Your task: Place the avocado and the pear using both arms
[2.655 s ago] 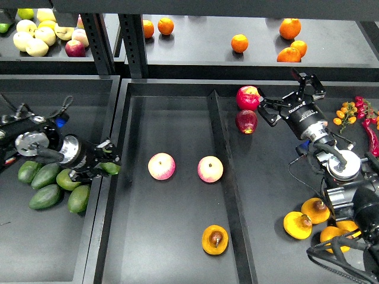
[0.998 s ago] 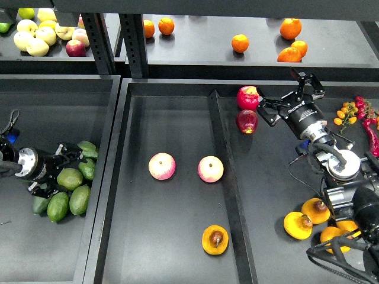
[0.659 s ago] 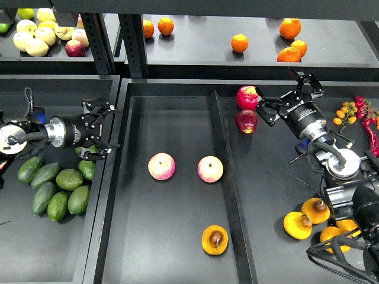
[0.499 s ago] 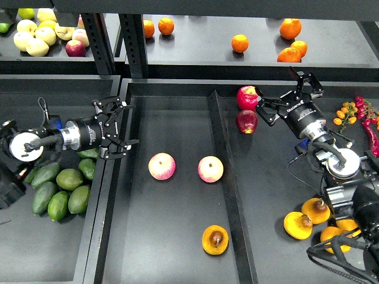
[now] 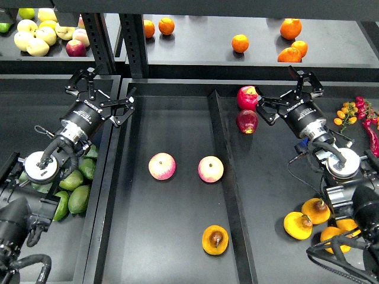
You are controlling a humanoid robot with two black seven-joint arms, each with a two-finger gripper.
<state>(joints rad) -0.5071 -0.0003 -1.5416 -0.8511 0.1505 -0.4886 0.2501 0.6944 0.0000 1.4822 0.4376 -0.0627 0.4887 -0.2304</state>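
The left gripper [image 5: 99, 93] has swung up from the avocados [image 5: 76, 188] to the tray's [image 5: 177, 248] upper-left corner, fingers spread and empty. The right gripper [image 5: 286, 92] hovers open beside two red apples [image 5: 247, 109]. The pear [image 5: 214, 239] lies low in the tray.

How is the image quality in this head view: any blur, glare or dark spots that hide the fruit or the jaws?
Head view: sharp throughout, no motion blur; both the left gripper and right gripper show open jaws clearly. Lighting is even, with small glossy highlights on the red apples. The pear is crisp; the avocados are partly hidden by the left arm, not by shadow.
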